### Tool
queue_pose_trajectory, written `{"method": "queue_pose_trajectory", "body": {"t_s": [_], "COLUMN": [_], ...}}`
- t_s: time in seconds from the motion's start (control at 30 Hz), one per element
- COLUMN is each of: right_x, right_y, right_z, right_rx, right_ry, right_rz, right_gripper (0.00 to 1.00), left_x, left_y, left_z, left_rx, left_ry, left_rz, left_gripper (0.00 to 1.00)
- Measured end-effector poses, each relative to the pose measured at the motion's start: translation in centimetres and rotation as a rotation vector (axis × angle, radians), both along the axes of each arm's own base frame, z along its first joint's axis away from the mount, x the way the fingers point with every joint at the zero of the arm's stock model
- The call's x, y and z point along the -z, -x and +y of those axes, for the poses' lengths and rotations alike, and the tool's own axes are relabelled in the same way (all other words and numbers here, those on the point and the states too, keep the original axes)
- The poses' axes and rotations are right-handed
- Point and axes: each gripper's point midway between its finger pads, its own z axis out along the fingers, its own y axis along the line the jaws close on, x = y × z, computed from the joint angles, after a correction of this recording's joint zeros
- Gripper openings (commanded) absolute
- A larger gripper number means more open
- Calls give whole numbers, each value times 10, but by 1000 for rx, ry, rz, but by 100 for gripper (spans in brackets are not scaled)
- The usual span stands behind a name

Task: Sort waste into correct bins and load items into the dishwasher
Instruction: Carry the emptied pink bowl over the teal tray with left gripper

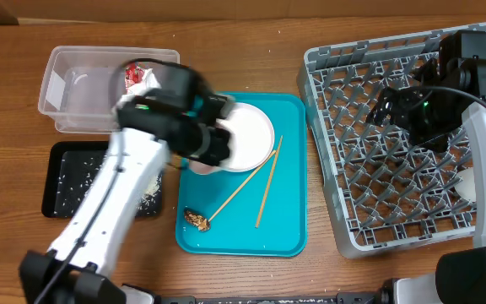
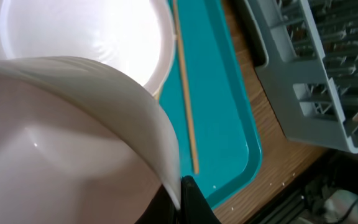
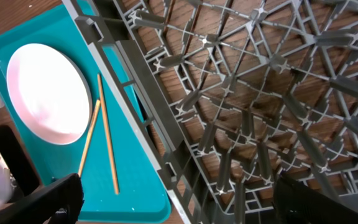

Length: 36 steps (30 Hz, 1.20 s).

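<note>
Left gripper (image 2: 178,196) pinching the pale bowl (image 2: 73,143) rim.
Right gripper (image 3: 179,204) gapes wide over the dish rack (image 3: 114,45), three o'clock of the teal tray (image 1: 289,169).

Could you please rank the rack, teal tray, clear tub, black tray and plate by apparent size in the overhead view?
1. Rack
2. Teal tray
3. Clear tub and black tray: they look alike and the left arm partly hides both, so unranked
4. Plate, also partly hidden
</note>
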Motion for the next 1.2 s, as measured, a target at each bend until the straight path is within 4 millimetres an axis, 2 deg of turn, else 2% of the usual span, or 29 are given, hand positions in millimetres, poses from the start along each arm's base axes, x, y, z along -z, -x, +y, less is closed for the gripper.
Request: {"method": "queue_pose_trajectory", "body": {"t_s": [0.13, 0.27, 0.4, 0.5, 0.57, 0.63, 0.7, 0.73, 0.97, 1.13, 1.2], "right_x": [0, 0, 0, 0, 0, 0, 0, 0, 0, 1, 1], "right_y": [1, 1, 1, 1, 1, 1, 1, 1, 1, 2, 4], "right_z": [0, 0, -1, -1, -1, -1, 0, 0, 0, 0, 1], "right_rx": [1, 0, 0, 1, 1, 1, 0, 1, 0, 0, -10], "right_ry": [3, 3, 3, 3, 4, 3, 3, 3, 3, 3, 1], "right_rz": [4, 4, 4, 5, 5, 5, 5, 5, 4, 10, 15], "right_gripper": [100, 100, 100, 100, 100, 100, 100, 100, 100, 100, 100], "left_x": [27, 61, 88, 100, 105, 106, 107, 107, 101, 79, 62], "left_y": [17, 36, 54, 62, 63, 62, 60, 60, 62, 35, 21], "left_z": [-40, -68, -86, -93, -93, -91, -90, -89, -76, -58, -44], "left_rx": [74, 137, 196, 224, 227, 220, 211, 210, 194, 87, 13], "left_ry": [-65, -131, -186, -220, -244, -257, -266, -270, -312, -332, -329], "left_rz": [46, 122, 177, 190, 187, 181, 177, 174, 209, 150, 105], "left_gripper": [4, 4, 4, 6, 16, 30, 48, 53, 52, 54, 55]}}
